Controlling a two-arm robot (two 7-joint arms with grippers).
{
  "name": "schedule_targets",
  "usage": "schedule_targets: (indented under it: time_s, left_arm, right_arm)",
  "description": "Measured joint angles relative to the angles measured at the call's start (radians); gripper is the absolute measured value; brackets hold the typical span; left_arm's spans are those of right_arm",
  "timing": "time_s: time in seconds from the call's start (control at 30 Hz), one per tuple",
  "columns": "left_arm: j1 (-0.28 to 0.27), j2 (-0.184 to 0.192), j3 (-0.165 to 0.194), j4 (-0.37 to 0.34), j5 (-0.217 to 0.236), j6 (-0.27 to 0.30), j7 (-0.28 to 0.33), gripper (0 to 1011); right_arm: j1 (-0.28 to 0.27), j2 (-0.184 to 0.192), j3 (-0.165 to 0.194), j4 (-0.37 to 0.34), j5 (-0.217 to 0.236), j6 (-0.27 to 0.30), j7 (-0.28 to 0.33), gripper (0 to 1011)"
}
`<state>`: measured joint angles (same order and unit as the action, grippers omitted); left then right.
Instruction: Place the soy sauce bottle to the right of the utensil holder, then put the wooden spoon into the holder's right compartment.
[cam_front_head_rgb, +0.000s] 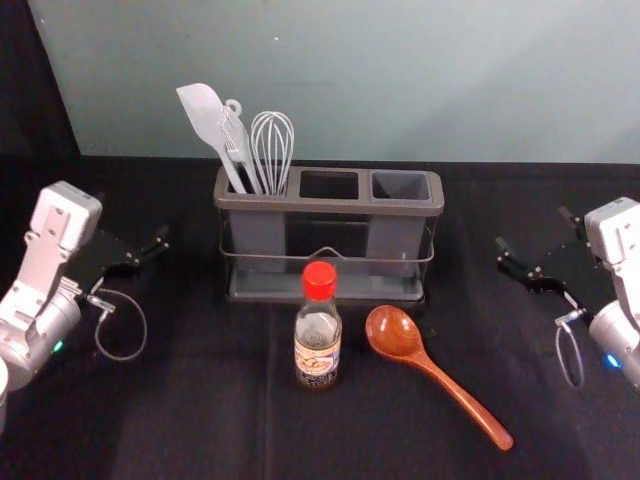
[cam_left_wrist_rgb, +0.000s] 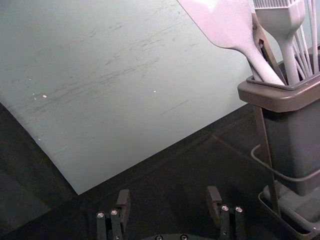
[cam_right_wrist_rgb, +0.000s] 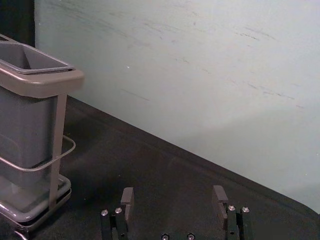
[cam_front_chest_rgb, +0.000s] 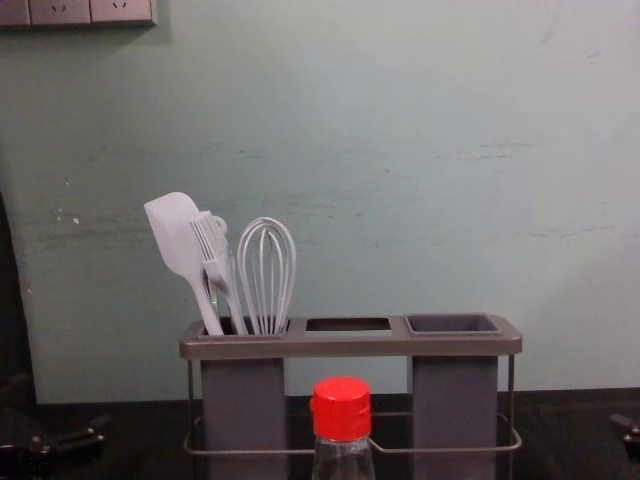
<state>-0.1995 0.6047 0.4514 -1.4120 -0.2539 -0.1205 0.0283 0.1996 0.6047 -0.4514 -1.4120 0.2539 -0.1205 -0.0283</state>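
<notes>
Fingers (cam_left_wrist_rgb: 123, 201) spread wide on the left gripper (cam_left_wrist_rgb: 168, 197), off the left end of the utensil holder (cam_front_head_rgb: 315, 204); spread likewise on the right gripper (cam_right_wrist_rgb: 173, 196), off the right end. Grasping nothing on either side.

Bench (cam_front_head_rgb: 210, 430) under dark cloth. On it, the holder, upright. Left compartment (cam_front_head_rgb: 258, 235): holds spatula (cam_front_head_rgb: 202, 112), brush (cam_front_head_rgb: 236, 145) and whisk (cam_front_head_rgb: 272, 140), heads up, perhaps more tucked behind. Middle opening (cam_front_head_rgb: 329, 199): no cup to be seen beneath. Right compartment (cam_front_head_rgb: 401, 187): looks empty.

Wooden spoon (cam_front_head_rgb: 395, 331): lies in front of the holder, bowl toward it, handle angling off to the near right.

Soy sauce bottle (cam_front_head_rgb: 317, 350): stands upright in front of the holder, near its middle, just left of the spoon's bowl. Hard to tell how full. Red cap (cam_front_head_rgb: 320, 281) on.

Progress: none to be seen. Leaves both steps to do: bottle over to the holder's right, then spoon into the right compartment. Seems to call first for a grasp on the bottle, likely right-handed, taking care not to nudge the spoon.
</notes>
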Motion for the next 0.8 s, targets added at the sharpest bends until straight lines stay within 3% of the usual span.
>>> schedule_targets:
  time_s: [0.27, 0.57, 0.8]
  left_arm:
    - [0.000, 0.000, 0.000, 0.000, 0.000, 0.000, 0.000, 1005]
    - [0.000, 0.000, 0.000, 0.000, 0.000, 0.000, 0.000, 1005]
    - [0.000, 0.000, 0.000, 0.000, 0.000, 0.000, 0.000, 1005]
  right_arm:
    - [0.000, 0.000, 0.001, 0.000, 0.000, -0.002, 0.001, 1003]
    - [-0.053, 0.024, 0.065, -0.072, 0.028, -0.076, 0.038, 1003]
    - [-0.143, 0.085, 0.126, -0.190, 0.081, -0.109, 0.096, 1003]
